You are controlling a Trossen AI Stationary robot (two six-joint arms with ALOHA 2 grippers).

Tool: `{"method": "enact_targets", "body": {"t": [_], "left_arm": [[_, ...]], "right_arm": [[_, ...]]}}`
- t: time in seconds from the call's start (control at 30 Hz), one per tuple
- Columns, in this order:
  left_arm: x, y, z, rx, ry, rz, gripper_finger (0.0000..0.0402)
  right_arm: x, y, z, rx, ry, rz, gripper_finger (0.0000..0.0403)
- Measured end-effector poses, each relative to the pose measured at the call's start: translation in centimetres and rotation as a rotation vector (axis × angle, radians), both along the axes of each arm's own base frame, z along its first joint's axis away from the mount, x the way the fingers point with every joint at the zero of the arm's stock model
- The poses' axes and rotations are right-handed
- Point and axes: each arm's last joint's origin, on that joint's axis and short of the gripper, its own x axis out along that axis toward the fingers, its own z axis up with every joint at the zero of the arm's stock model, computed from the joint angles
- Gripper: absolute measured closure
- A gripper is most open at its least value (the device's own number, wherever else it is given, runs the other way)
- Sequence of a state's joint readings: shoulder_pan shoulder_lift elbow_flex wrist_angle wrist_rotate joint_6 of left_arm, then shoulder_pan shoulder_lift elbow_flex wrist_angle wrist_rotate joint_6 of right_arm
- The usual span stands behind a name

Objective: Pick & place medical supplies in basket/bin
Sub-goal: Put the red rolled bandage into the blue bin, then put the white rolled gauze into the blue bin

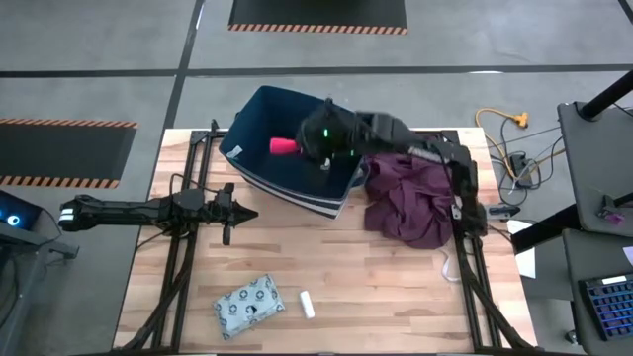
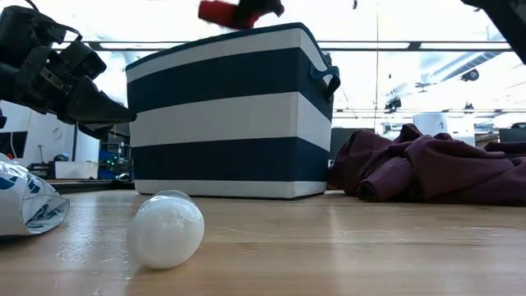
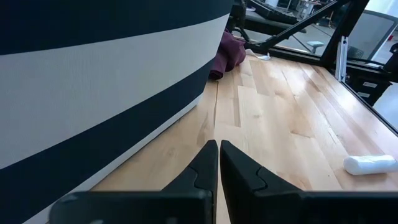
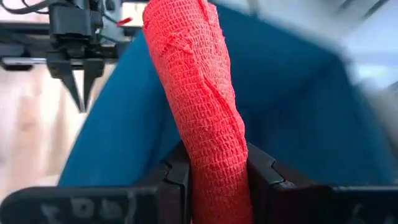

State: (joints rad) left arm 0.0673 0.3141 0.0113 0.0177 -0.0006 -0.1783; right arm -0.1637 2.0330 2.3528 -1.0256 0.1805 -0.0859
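The red cylinder roll (image 4: 198,93) is in my right gripper (image 4: 214,171), over the open top of the navy and white striped bin (image 1: 297,178), which stands at the table's far middle. In the low view the red roll (image 2: 220,11) hangs above the bin's rim (image 2: 222,45). My left gripper (image 3: 218,163) is shut and touches nothing, low beside the bin's left wall (image 3: 93,93). The grey-blue patterned packet (image 1: 249,304) and the short white stick (image 1: 307,305) lie flat near the table's near edge. My right gripper pinches the red roll between its two fingers (image 4: 176,180), at the roll's near end (image 4: 217,186). The fingers come level from the table's right, and the roll sticks out ahead of them, toward the left. The roll is lifted clear, above the bin's blue inside (image 4: 292,118).
A crumpled maroon-purple cloth (image 1: 410,193) lies against the bin's right side, under my right arm. Bare wooden table (image 1: 376,287) stretches between the bin and the near edge. The white stick (image 2: 165,230) and the packet (image 2: 25,205) show close up in the low view.
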Motion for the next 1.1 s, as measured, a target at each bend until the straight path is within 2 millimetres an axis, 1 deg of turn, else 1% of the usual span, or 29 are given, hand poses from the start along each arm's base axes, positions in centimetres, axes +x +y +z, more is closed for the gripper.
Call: {"method": "enact_targets", "body": {"t": [0.13,0.23,0.33,0.43,0.53,0.63,0.73,0.83,0.93,1.0,1.1], "left_arm": [[0.0,0.0,0.0,0.000,0.000,0.000,0.0402],[0.0,0.0,0.0,0.000,0.001,0.000,0.0402],[0.0,0.0,0.0,0.000,0.001,0.001,0.0402],[0.0,0.0,0.0,0.000,0.000,0.001,0.0402],[0.0,0.0,0.0,0.000,0.001,0.001,0.0402],[0.0,0.0,0.0,0.000,0.002,0.001,0.0402],[0.0,0.0,0.0,0.001,0.002,0.002,0.0402],[0.0,0.0,0.0,0.000,0.001,0.002,0.0402],[0.0,0.0,0.0,0.001,0.001,0.002,0.0402],[0.0,0.0,0.0,0.000,0.002,0.002,0.0402],[0.0,0.0,0.0,0.000,0.001,0.002,0.0402]], "right_arm": [[-0.3,-5.0,-1.9,0.195,0.011,-0.098,0.0325],[-0.1,-8.0,-3.9,0.289,0.029,-0.155,0.0322],[0.4,-10.1,-5.8,0.329,0.061,-0.194,0.0316],[0.8,-11.4,-7.6,0.344,0.097,-0.219,0.0311],[1.2,-11.8,-8.7,0.349,0.119,-0.232,0.0303],[1.6,-11.9,-9.4,0.352,0.136,-0.232,0.0285],[1.9,-11.8,-10.0,0.357,0.150,-0.233,0.0253],[1.9,-11.9,-10.0,0.358,0.151,-0.234,0.0214],[1.8,-11.8,-9.9,0.355,0.149,-0.233,0.0175],[1.6,-11.7,-9.4,0.361,0.139,-0.240,0.0151],[0.9,-11.3,-7.4,0.362,0.094,-0.248,0.0126]]}}
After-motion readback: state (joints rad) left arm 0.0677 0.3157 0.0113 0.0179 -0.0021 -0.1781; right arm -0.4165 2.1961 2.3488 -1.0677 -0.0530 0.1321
